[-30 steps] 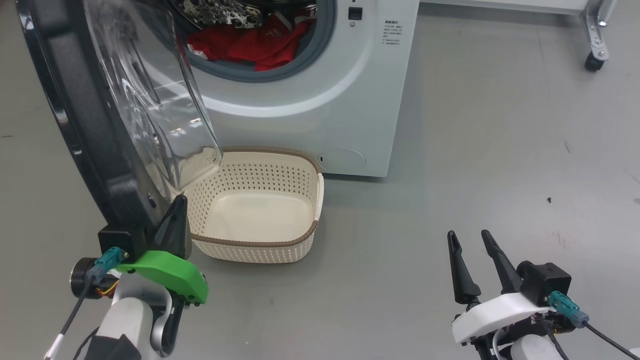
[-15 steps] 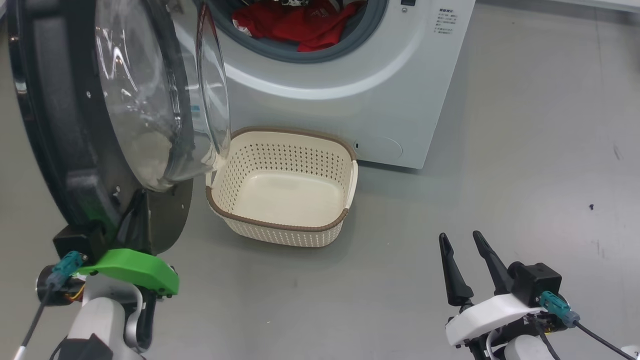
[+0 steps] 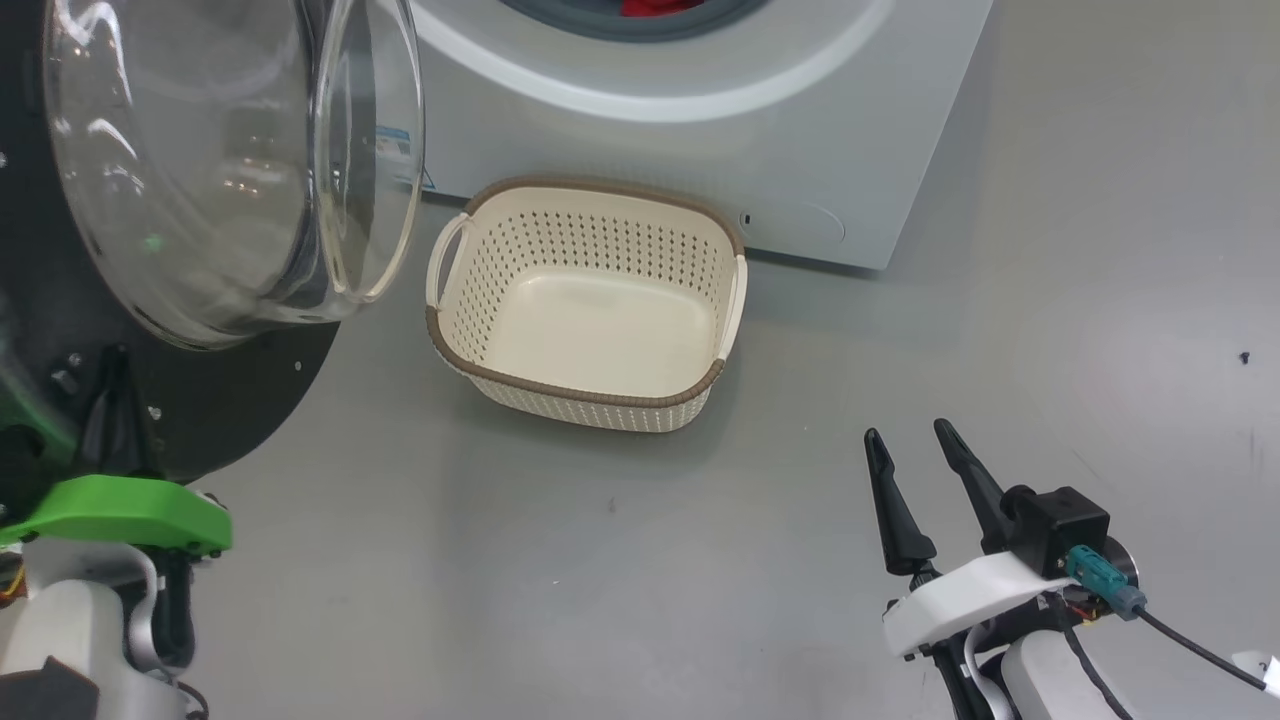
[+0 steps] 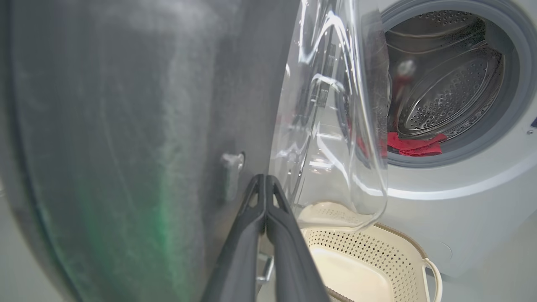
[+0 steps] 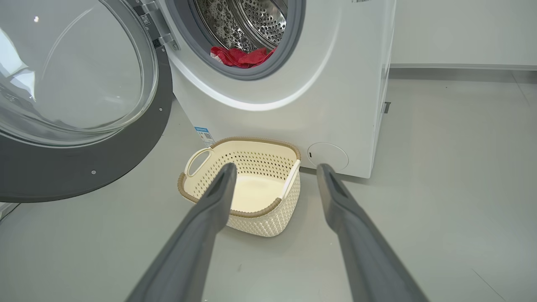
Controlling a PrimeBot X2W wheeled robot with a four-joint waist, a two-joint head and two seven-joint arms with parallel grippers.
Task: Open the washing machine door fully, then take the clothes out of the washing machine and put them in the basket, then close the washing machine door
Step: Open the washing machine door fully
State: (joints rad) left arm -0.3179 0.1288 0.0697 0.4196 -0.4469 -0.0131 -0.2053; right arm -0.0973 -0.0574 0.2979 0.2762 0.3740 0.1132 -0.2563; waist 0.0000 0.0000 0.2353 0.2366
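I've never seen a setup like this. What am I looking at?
It is a wheeled robot with two arms, each ending in a two-fingered gripper. One picture looks down from its head; the others come from cameras on each wrist, looking along the fingers. On the grey floor stands a white washing machine, round glass door swung open, red clothes in its drum, an empty cream basket in front. The left gripper is shut, close by the door's dark inner side; the right gripper is open, holding nothing.

Left claw (image 4: 265,181) fingers pressed together (green wrist cover (image 3: 120,510) behind); right claw (image 3: 908,432) spread wide, empty, pointing forward.
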